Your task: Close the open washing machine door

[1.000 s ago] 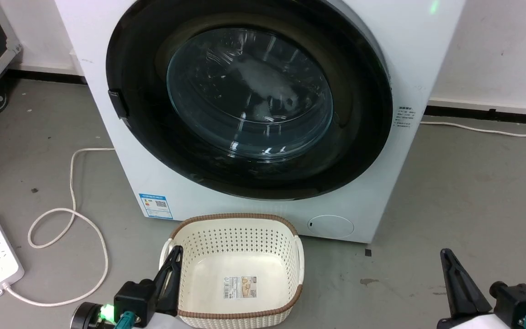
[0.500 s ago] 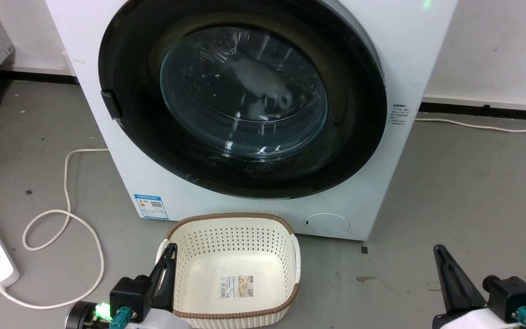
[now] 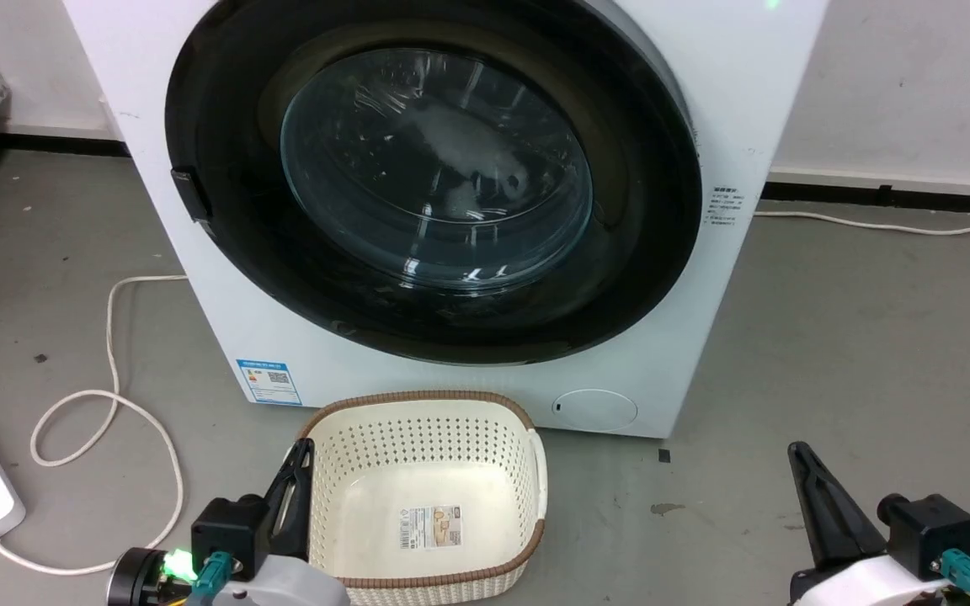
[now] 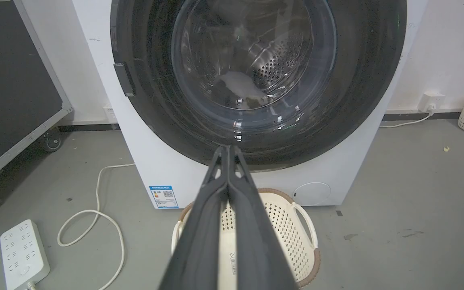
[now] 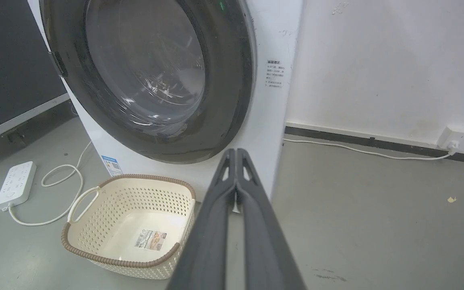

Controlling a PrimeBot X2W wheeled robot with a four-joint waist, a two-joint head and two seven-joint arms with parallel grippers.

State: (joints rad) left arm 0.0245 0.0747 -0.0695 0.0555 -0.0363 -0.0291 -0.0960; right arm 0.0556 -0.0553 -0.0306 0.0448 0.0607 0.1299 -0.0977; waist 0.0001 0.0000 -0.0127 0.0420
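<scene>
While both claws hang low and clear of the machine, let's take stock: the left gripper (image 3: 303, 454) has its two fingers pressed together, holding nothing, tips just by the left rim of the basket (image 3: 418, 396) in the head view. Over on the other side the right gripper (image 3: 798, 454) is pinched together too, empty, above bare floor and well apart from everything. Moving out, the basket sits on the floor right in front of the washer (image 3: 451, 383), touching its base or just short of it, I can't tell which. And the door (image 3: 434, 168)? It lies flat against the washer's front, black rim all round, glass bowl pointing into the drum, latch tab (image 3: 190, 195) on its left edge. No gap shows from either wrist view. So my read: the swing is done, and we're at the check-and-retreat stage. Whether the latch has truly clicked, nobody can say from here. If it hasn't, the next move calls for a firm, square push with closed fingers on the rim near that tab, reaching over the basket without clipping it
</scene>
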